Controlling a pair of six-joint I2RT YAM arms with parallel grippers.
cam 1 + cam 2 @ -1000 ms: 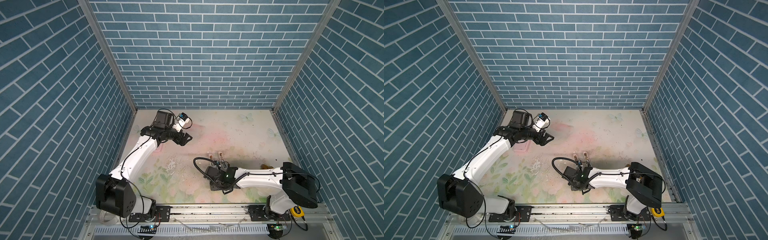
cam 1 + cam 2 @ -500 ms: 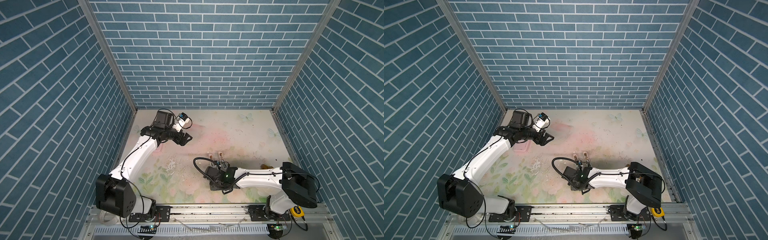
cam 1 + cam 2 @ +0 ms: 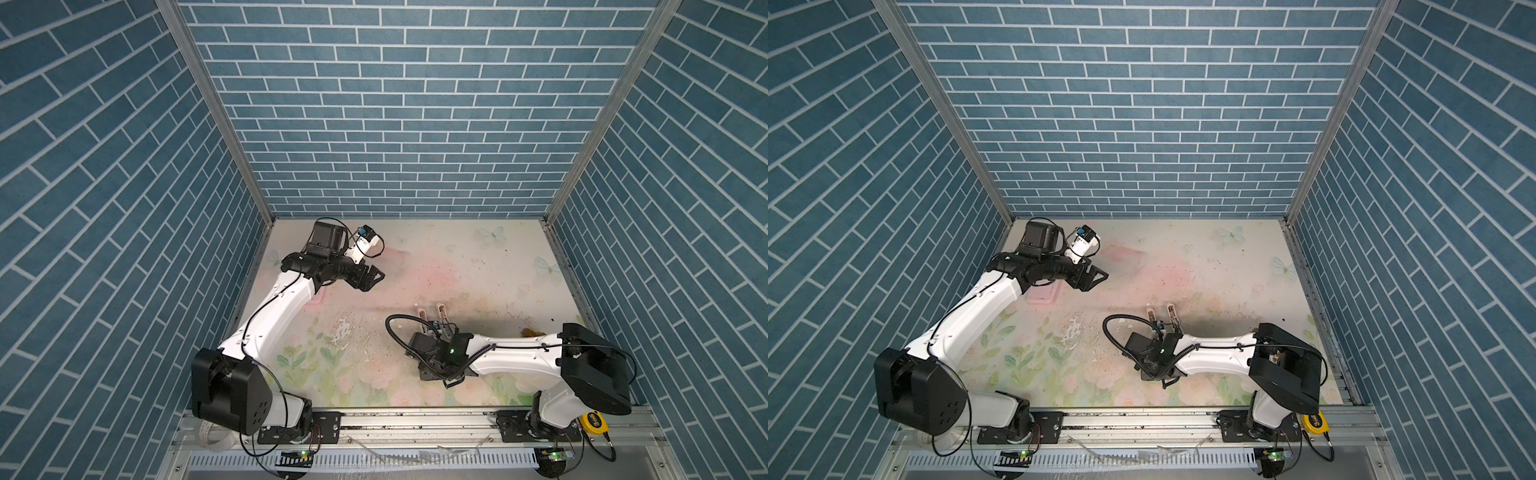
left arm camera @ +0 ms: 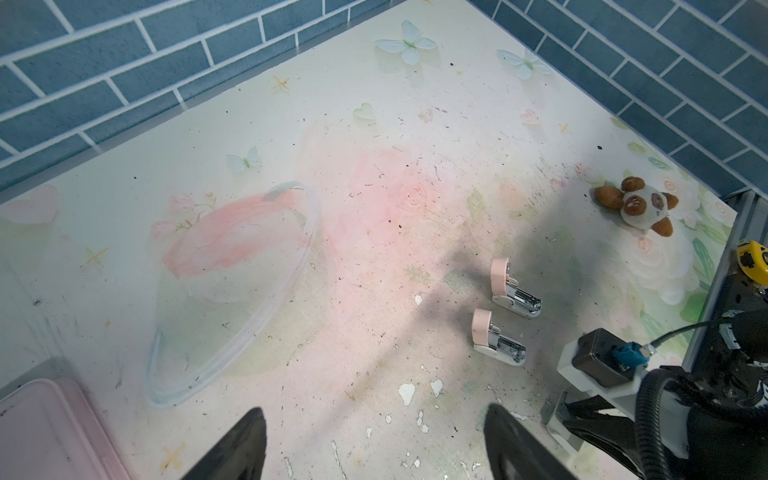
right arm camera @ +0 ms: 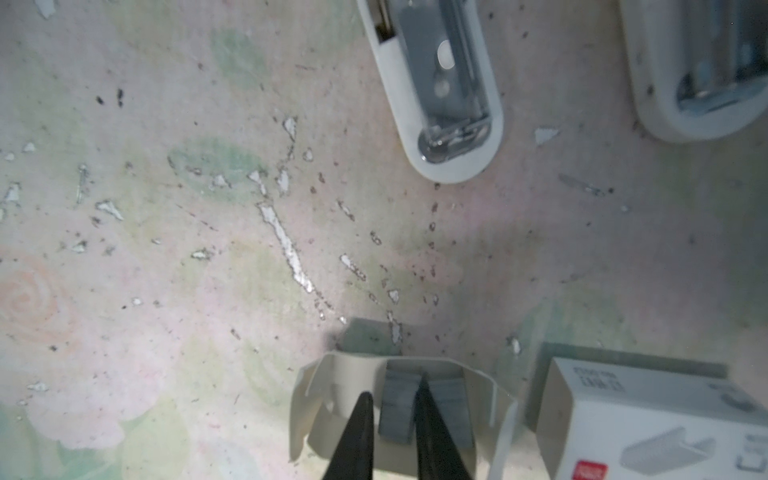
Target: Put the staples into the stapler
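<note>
Notably, the staple strip (image 5: 395,415) lay in the white card tray (image 5: 324,386) on the table (image 5: 166,249), directly beneath the right gripper (image 5: 395,386) and just beside the white sleeve (image 5: 648,415). Its long axis ran parallel to the gripper's fingers (image 5: 357,440), with one end pointing toward the nearer stapler (image 5: 444,95). A second strip (image 5: 451,399) lay alongside it in the same tray, on a parallel axis.

The right gripper's jaws were drawn narrow around the first strip. One finger met its edge and a thin gap showed at the other, so a firm hold could not be confirmed.

The nearer stapler and the farther stapler (image 5: 698,70) lay side by side with their long axes roughly parallel. Their open magazine ends faced the tray, and in the left wrist view their pink lids stood raised at the far ends.

The left gripper (image 4: 374,411) hung above the table well apart from the staplers, jaws spread wide and holding nothing.

Compared with one second earlier, both top views showed no visible shift in either arm or in the staplers.
</note>
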